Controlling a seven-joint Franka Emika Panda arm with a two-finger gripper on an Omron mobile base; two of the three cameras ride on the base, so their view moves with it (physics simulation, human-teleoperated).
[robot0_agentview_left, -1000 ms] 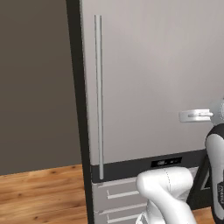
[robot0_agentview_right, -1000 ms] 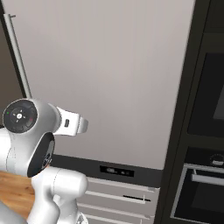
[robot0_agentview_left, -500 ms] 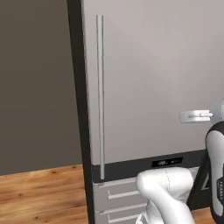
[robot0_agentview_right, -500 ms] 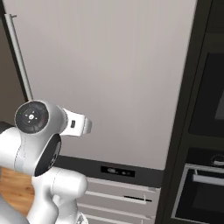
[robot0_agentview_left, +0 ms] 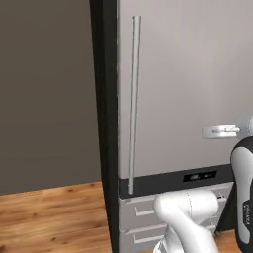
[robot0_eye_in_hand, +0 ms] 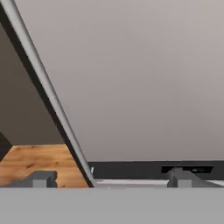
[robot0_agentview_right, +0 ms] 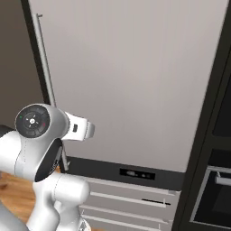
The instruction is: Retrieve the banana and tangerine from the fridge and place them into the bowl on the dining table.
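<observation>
Closed grey fridge (robot0_agentview_left: pixel 183 89) fills centre frame; wooden floor (robot0_agentview_left: pixel 49 217) lower left, dark wall (robot0_agentview_left: pixel 44 89) left; fingers (robot0_eye_in_hand: pixel 107 179) spread, empty.

So what you've got in front of you is the fridge (robot0_agentview_left: pixel 173 89), tall grey stainless steel, and its door is fully shut. You can see the long vertical bar handle (robot0_agentview_left: pixel 133 104) running down near the door's left edge, standing straight up, with a black side edge just left of it. Below the door there's a dark strip with a small display, then pale drawers (robot0_agentview_right: pixel 131 203) under that, also closed. In the hand view the handle (robot0_eye_in_hand: pixel 48 96) slants across because the camera's tilted down.
</observation>
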